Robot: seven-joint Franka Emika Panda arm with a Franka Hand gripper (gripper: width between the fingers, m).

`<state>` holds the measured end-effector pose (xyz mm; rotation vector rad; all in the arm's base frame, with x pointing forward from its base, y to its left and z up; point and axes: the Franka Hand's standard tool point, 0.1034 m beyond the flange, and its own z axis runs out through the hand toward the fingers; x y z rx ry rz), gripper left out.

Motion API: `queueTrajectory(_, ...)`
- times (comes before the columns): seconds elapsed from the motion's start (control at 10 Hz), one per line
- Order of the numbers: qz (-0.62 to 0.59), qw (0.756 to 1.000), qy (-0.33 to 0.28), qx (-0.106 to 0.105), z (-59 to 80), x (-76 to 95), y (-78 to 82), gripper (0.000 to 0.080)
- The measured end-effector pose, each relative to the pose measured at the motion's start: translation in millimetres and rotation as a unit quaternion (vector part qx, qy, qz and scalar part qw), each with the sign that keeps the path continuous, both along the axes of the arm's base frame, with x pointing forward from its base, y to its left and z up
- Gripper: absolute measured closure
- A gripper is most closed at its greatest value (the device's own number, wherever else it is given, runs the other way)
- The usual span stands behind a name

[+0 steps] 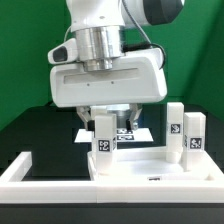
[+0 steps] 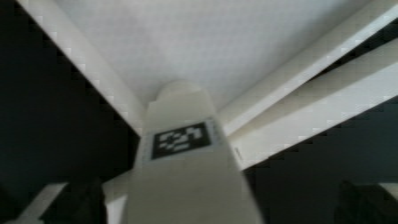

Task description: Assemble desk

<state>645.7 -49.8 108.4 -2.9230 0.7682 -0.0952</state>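
The desk's wide white slab (image 1: 150, 166) lies flat at the front of the table. One tagged leg block (image 1: 103, 134) stands upright at the slab's corner on the exterior view's left. My gripper (image 1: 112, 120) hangs right over that leg, open, its fingers on either side of the leg's top and apart from it. In the wrist view the same leg (image 2: 178, 165) rises between my dark fingertips (image 2: 39, 206), with a gap on each side, and the slab (image 2: 231, 50) spreads behind it. Two more legs (image 1: 175, 128) (image 1: 194, 136) stand upright on the exterior view's right.
A long white raised border rim (image 1: 30, 172) runs along the front and the exterior view's left of the slab. The marker board (image 1: 128, 131) lies on the black table behind the standing leg, partly hidden by my gripper.
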Motion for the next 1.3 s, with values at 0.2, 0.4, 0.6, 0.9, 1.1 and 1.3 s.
queueTrajectory(0.2, -0.014, 1.0, 0.001, 0.0, -0.3, 0.0, -2.0, 0.016)
queueTrajectory(0.4, -0.074, 0.997, 0.007, 0.005, -0.7, -0.4, -3.8, 0.0497)
queueTrajectory(0.6, -0.145, 0.989, 0.016, 0.009, -2.0, -2.3, -7.1, 0.0497)
queueTrajectory(0.9, -0.39, 0.919, 0.037, 0.035, -2.3, 3.6, -13.0, 0.05)
queueTrajectory(1.1, -0.552, 0.829, 0.048, 0.075, -5.5, 6.3, -3.0, 0.05)
queueTrajectory(1.3, -0.597, 0.795, 0.048, 0.092, -5.8, 6.2, -3.1, 0.05)
